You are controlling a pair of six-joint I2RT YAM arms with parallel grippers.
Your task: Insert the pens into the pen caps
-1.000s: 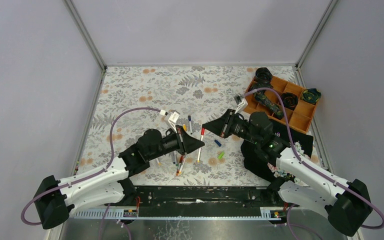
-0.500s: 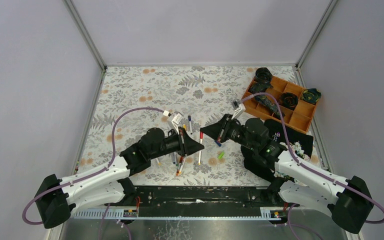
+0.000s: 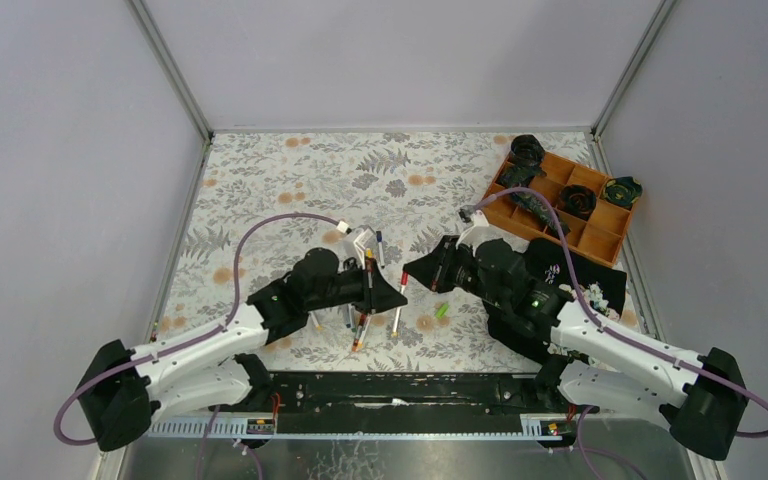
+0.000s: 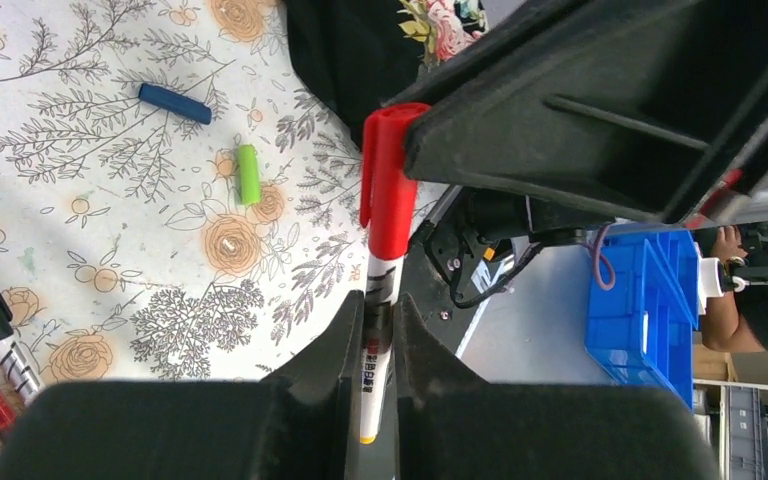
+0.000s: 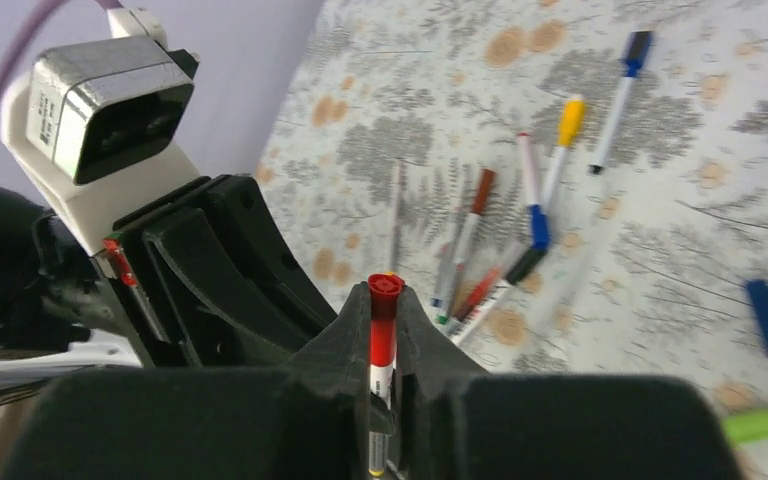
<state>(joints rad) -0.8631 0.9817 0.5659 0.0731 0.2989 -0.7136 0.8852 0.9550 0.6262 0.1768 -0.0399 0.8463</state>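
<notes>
Left claw [image 4: 378, 308] clamped on the white barrel of a pen [image 4: 381, 275], with a red cap [image 4: 390, 180] on the pen's free end. Right claw [image 5: 383, 322] closed in on that red cap, fingers tight on either side in its wrist view; how hard it squeezes, can't tell. Change over the last second: both claws have sunk a little, the gap between them barely changing. The two now meet tip to tip over the middle of the surface [image 3: 290, 180]. Judgement: cap looks pushed home, rim sitting on the barrel, so this pen is probably done and the next call is release and set-down. More to do: green cap [image 4: 248, 173] and blue cap [image 4: 175, 103] lie apart on the surface just right of the meeting point. Loose pens [image 5: 475, 215] cluster to the left, partly under the left arm. Hidden: top view shows held pen and cap only in part, the black claw bodies cover the rest, and the right arm covers the blue cap there too. How deep the tip sits inside the cap is not visible. Loose pens are blurred, count unclear.
</notes>
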